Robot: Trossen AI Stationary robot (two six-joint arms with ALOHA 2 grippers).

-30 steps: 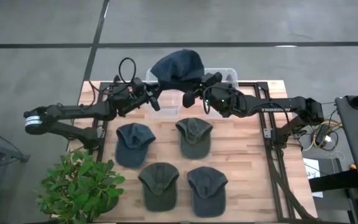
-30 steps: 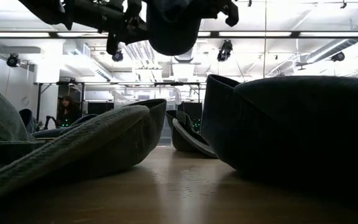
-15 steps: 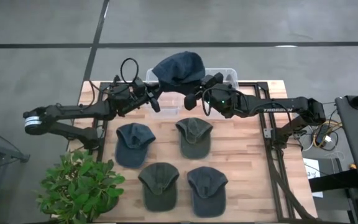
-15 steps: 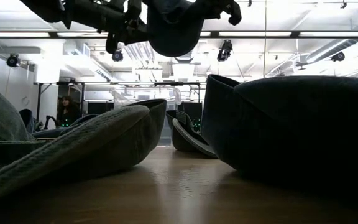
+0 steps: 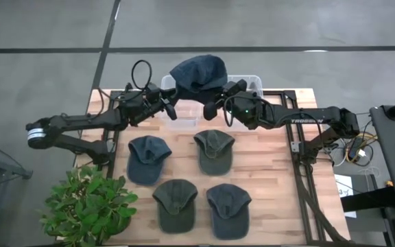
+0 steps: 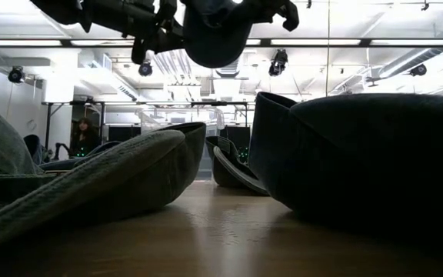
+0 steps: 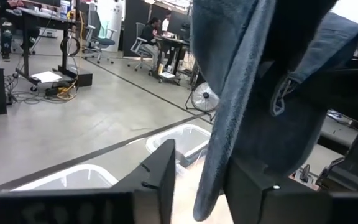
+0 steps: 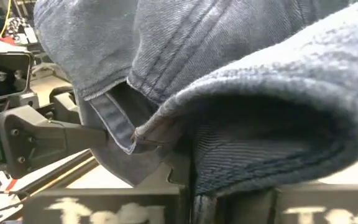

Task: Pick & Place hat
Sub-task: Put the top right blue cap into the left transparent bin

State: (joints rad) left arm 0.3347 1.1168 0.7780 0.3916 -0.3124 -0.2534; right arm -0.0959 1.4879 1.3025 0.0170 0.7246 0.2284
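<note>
A blue denim cap (image 5: 199, 71) hangs in the air between my two grippers, above a clear plastic bin (image 5: 247, 83) at the table's far edge. The low view shows the cap (image 6: 214, 35) well above the tabletop. My left gripper (image 5: 169, 104) is at the cap's left side and my right gripper (image 5: 212, 108) at its right side. Only the right one is shut on the cap's lower rim. In the right wrist view the cap (image 8: 229, 74) fills the picture and hides most of the fingers. My left gripper (image 7: 201, 180) has the cap's hanging lower edge (image 7: 219, 155) between its two fingers, coming level from the table's left. The cloth lies against one finger (image 7: 247, 183). The cap is lifted clear. My right gripper (image 8: 194, 186) is shut on a thin part of the cap's rim (image 8: 229, 162), coming from the table's right. The cloth itself covers the place of contact. The cap bulges above the fingers, clear of the bin.
Several other caps lie flat on the wooden table: two in a middle row (image 5: 147, 156) (image 5: 214, 149) and two near the front edge (image 5: 175, 202) (image 5: 228, 208). A potted plant (image 5: 88, 202) stands at the near left corner. A metal frame (image 5: 300, 158) runs along the right side.
Both grippers, only the right one shut on the cap, have hardly moved. The cap has stayed with them and still sits over the bin. Its shape is unchanged.
</note>
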